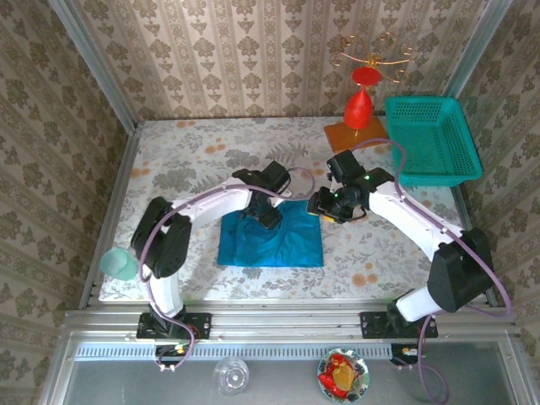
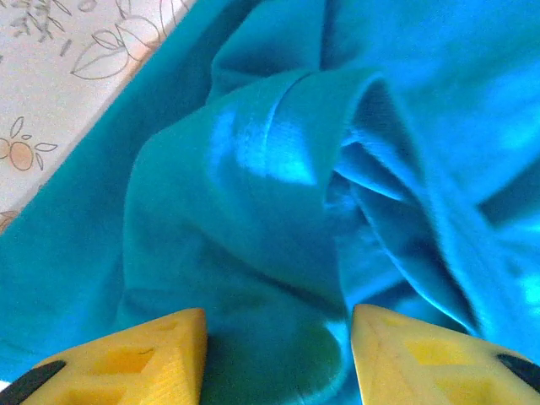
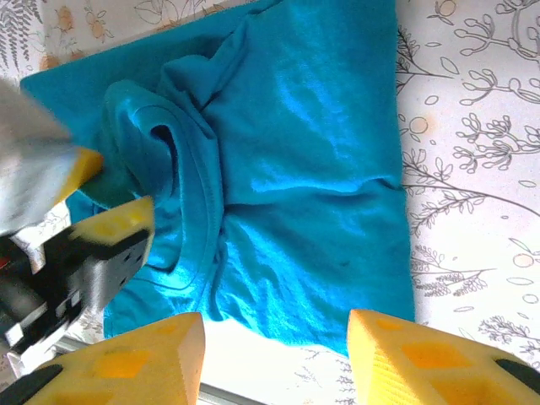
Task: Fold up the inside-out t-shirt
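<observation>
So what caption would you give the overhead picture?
Blue t-shirt on a floral table, left gripper on its far edge, right gripper beside its far right corner.

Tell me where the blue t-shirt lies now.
In the top view the t-shirt lies on the table near its middle, the left pincer at its far edge, the right pincer by its far-right corner.

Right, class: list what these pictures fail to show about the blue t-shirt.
- Top view: the left gripper covers the far edge of the t-shirt; seams are too small to read.
- Left wrist view: the frame edges cut off the shirt's outline.
- Right wrist view: the blurred left gripper hides part of the collar and one corner.
</observation>
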